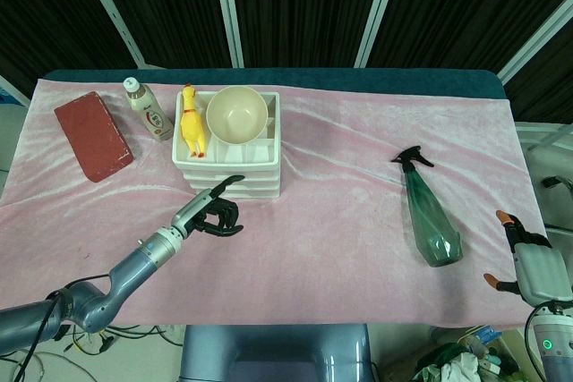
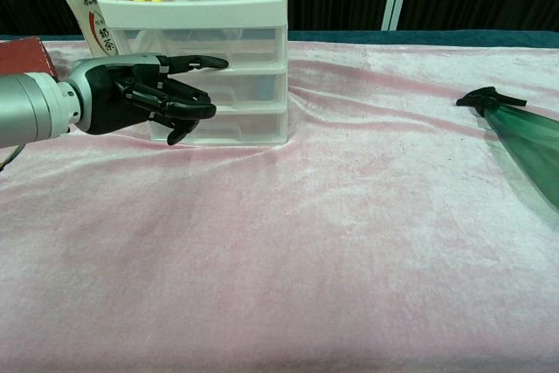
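A red block point(image 1: 93, 135) lies at the far left of the pink cloth point(image 1: 340, 221) on the bench, with a bottle point(image 1: 149, 110) standing just right of it. Next comes a white drawer unit point(image 1: 235, 172), whose top tray carries a yellow rubber chicken point(image 1: 192, 123) and a cream bowl point(image 1: 236, 114). The left hand point(image 2: 144, 93) hovers in front of the drawers point(image 2: 236, 93), grasping nothing: one finger points straight at the drawer front and the others curl loosely inward, close to the unit, though contact cannot be told. Well to the right, a green spray bottle point(image 1: 431, 212) lies on its side on the cloth, black nozzle away from the robot. The right hand point(image 1: 528, 261) sits at the bench's right edge, well apart from the bottle, fingers spread and released.
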Controlling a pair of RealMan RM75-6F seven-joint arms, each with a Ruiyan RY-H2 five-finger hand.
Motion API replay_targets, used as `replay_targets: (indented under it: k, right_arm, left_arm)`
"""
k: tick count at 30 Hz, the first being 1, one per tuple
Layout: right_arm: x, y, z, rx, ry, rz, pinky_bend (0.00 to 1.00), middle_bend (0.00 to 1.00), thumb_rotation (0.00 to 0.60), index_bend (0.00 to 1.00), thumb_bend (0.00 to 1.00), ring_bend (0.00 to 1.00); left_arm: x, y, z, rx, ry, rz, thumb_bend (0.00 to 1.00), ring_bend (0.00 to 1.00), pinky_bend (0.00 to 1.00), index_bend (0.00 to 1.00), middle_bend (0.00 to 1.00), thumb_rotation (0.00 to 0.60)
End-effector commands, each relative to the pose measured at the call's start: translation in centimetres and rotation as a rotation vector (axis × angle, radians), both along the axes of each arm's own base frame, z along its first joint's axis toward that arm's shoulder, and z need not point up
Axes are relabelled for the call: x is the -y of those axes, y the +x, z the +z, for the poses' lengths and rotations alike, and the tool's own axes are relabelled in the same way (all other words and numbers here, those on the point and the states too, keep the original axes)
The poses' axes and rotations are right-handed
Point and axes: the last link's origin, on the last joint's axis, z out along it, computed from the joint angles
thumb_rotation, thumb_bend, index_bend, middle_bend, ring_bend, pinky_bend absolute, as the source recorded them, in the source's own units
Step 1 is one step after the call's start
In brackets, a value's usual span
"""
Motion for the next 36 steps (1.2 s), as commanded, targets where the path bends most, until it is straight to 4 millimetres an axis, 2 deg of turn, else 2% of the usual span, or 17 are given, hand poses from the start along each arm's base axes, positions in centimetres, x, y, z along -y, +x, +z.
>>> replay_targets:
  k: [1, 36]
  right_arm:
    - [-0.01, -0.01, 0.02, 0.0, -0.001, 0.0, 0.25, 0.1, 0.6, 0.07, 0.0, 0.28]
    - [-0.01, 0.22, 0.15, 0.0, -0.037, 0.036, 0.24, 0.1, 0.6, 0.07, 0.0, 0.28]
  left_arm:
    - [0.01, 0.06, -0.01, 0.0, 0.0, -0.002, 0.27, 0.61, 0.69, 0.0, 0.67, 0.6]
    - [-0.02, 0.36, -0.1, -0.014, -0.01, -0.029, 0.27, 0.61, 0.69, 0.0, 0.67, 0.6]
